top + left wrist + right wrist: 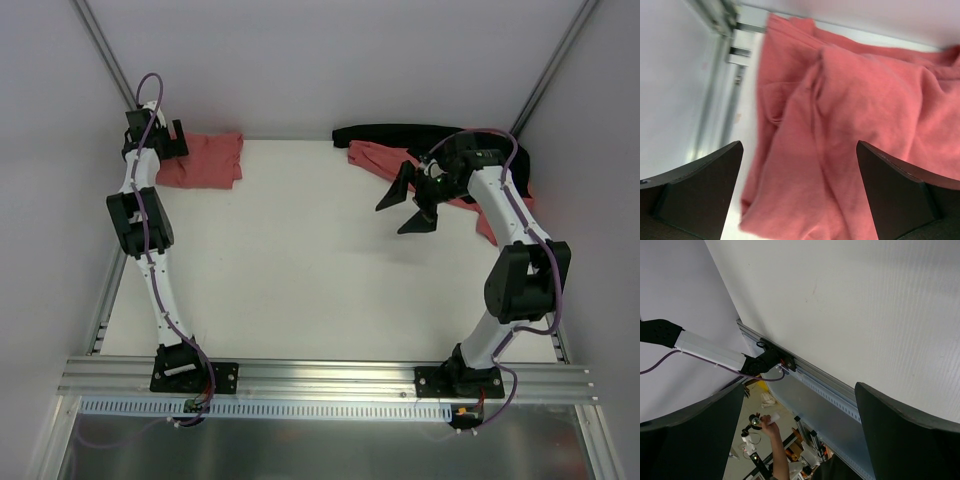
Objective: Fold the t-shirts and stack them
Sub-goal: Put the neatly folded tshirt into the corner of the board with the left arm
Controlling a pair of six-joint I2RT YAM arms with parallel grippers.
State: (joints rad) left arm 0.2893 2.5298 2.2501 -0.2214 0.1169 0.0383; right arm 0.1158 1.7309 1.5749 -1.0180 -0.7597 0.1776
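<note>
A folded salmon-red t-shirt (pixel 205 160) lies at the table's far left corner. It fills the left wrist view (pixel 850 130), rumpled. My left gripper (pixel 168 138) hovers open just above its left edge, holding nothing. More salmon-red t-shirts (pixel 385 160) lie crumpled at the far right, partly hidden by my right arm. My right gripper (pixel 408 205) is open and empty, raised above the table in front of that pile. Its camera looks across the bare table toward the near rail.
A black cloth (pixel 400 133) lies along the back edge behind the right pile. Grey walls close in the left, back and right. The aluminium rail (pixel 320 375) with both arm bases runs along the near edge. The left arm's base (pixel 765 362) shows in the right wrist view.
</note>
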